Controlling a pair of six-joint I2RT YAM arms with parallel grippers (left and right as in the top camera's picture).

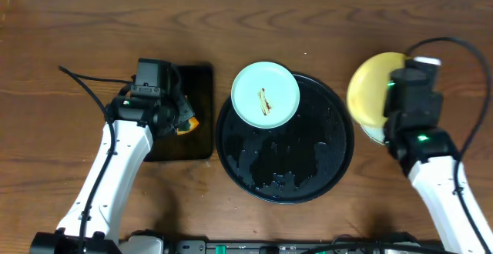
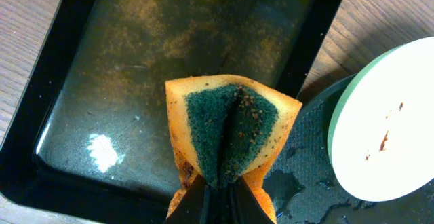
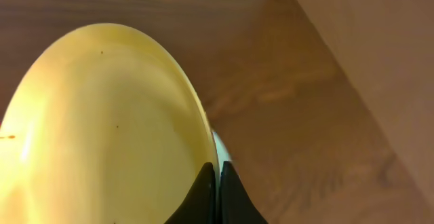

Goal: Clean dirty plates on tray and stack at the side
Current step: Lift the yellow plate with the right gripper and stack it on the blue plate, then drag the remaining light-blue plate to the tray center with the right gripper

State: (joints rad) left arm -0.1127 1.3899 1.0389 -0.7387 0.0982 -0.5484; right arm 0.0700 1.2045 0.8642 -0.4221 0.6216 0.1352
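A mint-blue plate (image 1: 265, 94) with brown smears rests on the far left rim of the round black tray (image 1: 323, 177); it also shows in the left wrist view (image 2: 386, 129). My right gripper (image 3: 217, 173) is shut on the rim of the pale yellow plate (image 1: 371, 88), holding it tilted right of the tray; the plate fills much of the left half of the right wrist view (image 3: 102, 129). A sliver of another mint plate (image 3: 222, 149) shows under it. My left gripper (image 2: 220, 197) is shut on a folded orange sponge with a green scouring face (image 2: 230, 132) over the rectangular tray.
The small rectangular black tray (image 1: 196, 142) lies left of the round tray; its wet floor shows in the left wrist view (image 2: 135, 61). The round tray holds water droplets. Brown wood-grain tabletop (image 1: 77, 38) surrounds everything.
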